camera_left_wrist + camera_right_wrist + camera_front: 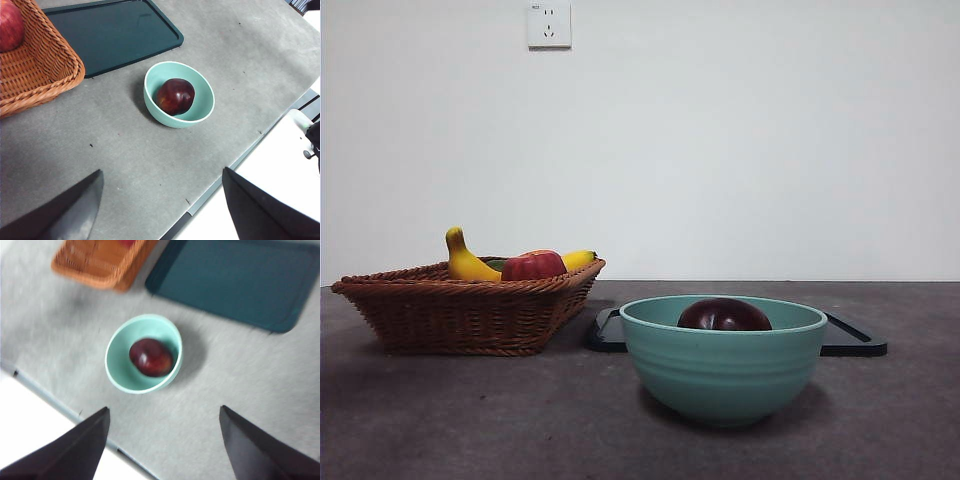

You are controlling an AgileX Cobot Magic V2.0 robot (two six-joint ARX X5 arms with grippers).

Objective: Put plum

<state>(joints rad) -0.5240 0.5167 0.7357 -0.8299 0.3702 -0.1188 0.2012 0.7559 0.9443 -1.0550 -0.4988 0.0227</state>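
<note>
The dark maroon plum [724,315] lies inside the light green bowl [722,370] at the table's front; it also shows in the left wrist view [175,96] and the right wrist view [151,357]. The bowl shows there too [200,113] [116,371]. My left gripper [160,210] is open and empty, high above the table's front edge, apart from the bowl. My right gripper [162,445] is open and empty, also high above and short of the bowl. Neither arm shows in the front view.
A wicker basket [460,310] at the left holds a yellow banana [470,265] and a red apple [533,266]. A dark tray [855,342] lies flat behind the bowl. The table's front edge [220,185] runs under both grippers.
</note>
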